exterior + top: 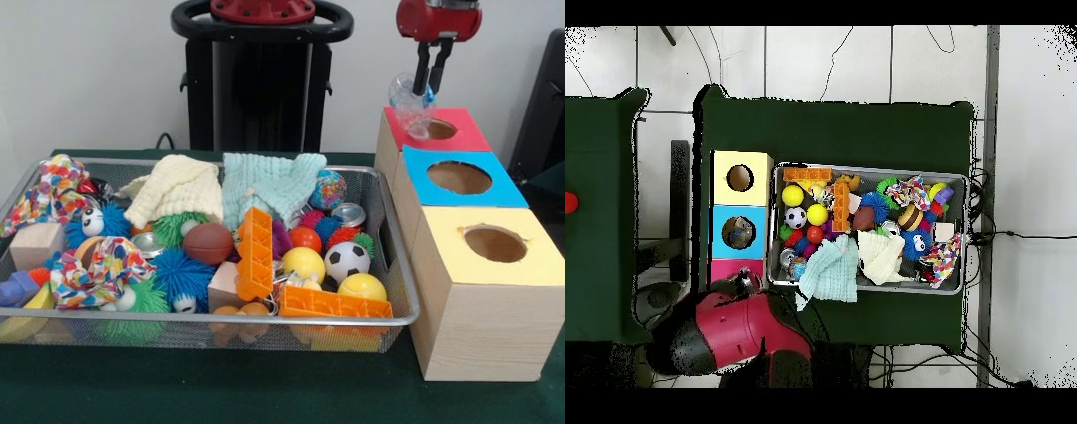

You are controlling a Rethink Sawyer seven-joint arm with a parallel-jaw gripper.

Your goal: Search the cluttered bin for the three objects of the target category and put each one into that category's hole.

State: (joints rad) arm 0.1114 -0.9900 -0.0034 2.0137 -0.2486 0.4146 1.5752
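Observation:
My gripper [432,87] hangs at the right, just above the red-topped box [462,140], and is shut on a crumpled clear plastic cup [408,104]. The cup dangles over the near-left rim of the red box's round hole [439,130]. In the overhead view the red arm [725,335] reaches up to the red box [725,270], and the gripper [745,284] shows only as a dark patch. The wire mesh bin [265,321] is full of toys: balls, spiky balls, orange bricks [254,253], cloths and metal cans [350,215].
A blue-topped box [500,188] and a yellow-topped box [450,231] stand in a row in front of the red one, right beside the bin. Each has a round hole on top. Green cloth covers the table [265,389].

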